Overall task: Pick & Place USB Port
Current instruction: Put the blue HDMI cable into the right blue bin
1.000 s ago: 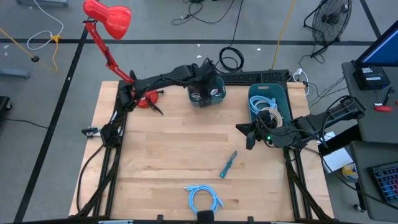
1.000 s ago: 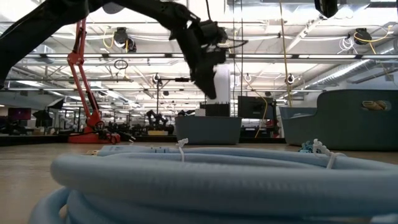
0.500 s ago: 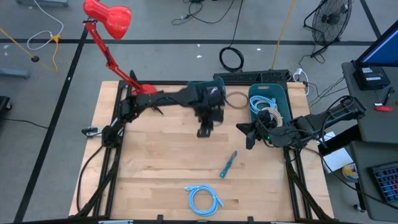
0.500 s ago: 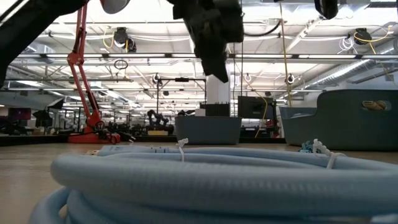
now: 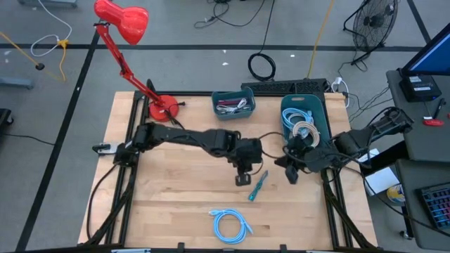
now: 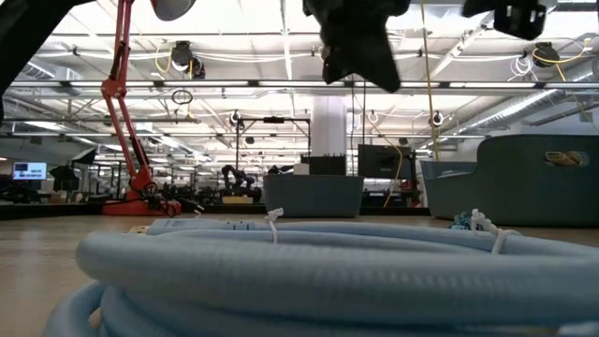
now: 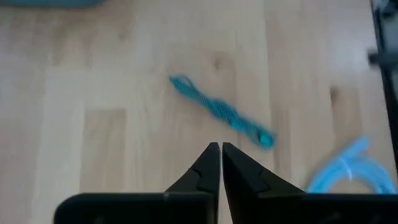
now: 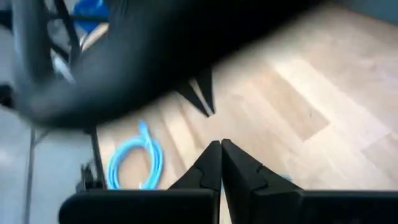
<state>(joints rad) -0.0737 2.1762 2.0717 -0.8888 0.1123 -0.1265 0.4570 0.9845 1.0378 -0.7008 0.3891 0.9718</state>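
Left claw hangs pinched shut over the pale wood plank counter, holding nothing, just beside the thin teal braided USB cable piece. Nearer the front edge sits a coiled light-blue cable. Right claw is shut too, by the big teal bin. Small teal bin and red desk lamp sit at the back; room behind looks like a workshop.

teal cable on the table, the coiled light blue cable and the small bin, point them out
teal cable (image 7: 219, 112), left wrist view, middle of its length
coiled light blue cable (image 5: 230, 225), high view, on the coil's ring
small bin (image 5: 215, 102), high view, left wall
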